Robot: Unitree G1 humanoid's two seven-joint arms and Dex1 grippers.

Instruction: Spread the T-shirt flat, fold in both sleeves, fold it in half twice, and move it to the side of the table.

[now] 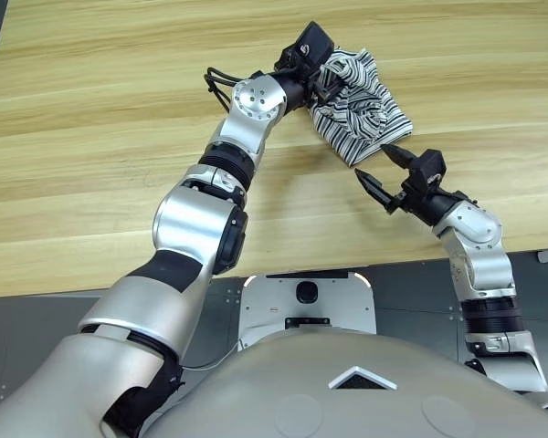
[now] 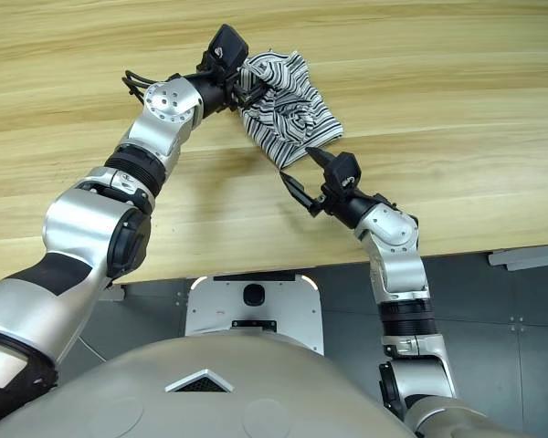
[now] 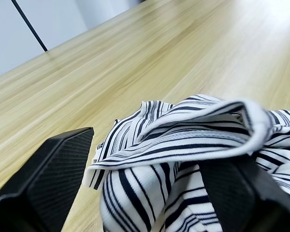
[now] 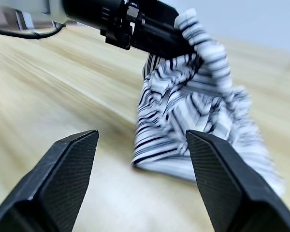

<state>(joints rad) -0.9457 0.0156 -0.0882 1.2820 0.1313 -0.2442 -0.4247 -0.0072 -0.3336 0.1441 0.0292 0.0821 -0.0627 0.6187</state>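
The T-shirt [image 1: 363, 114] is seen as a small, rumpled bundle on the counter [image 1: 110, 137], well in from its near edge. The left gripper [image 1: 333, 87] is spread wide, with cloth draped over one finger. The right gripper [image 1: 372, 160] is held wide and empty beside it. Spreading, folding and the move aside are still left.

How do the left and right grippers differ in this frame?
The left gripper is in the striped T-shirt, with cloth draped over one finger; the right gripper is empty, just short of the shirt's near corner. The left sits farther across the table than the right. Both have their fingers apart.
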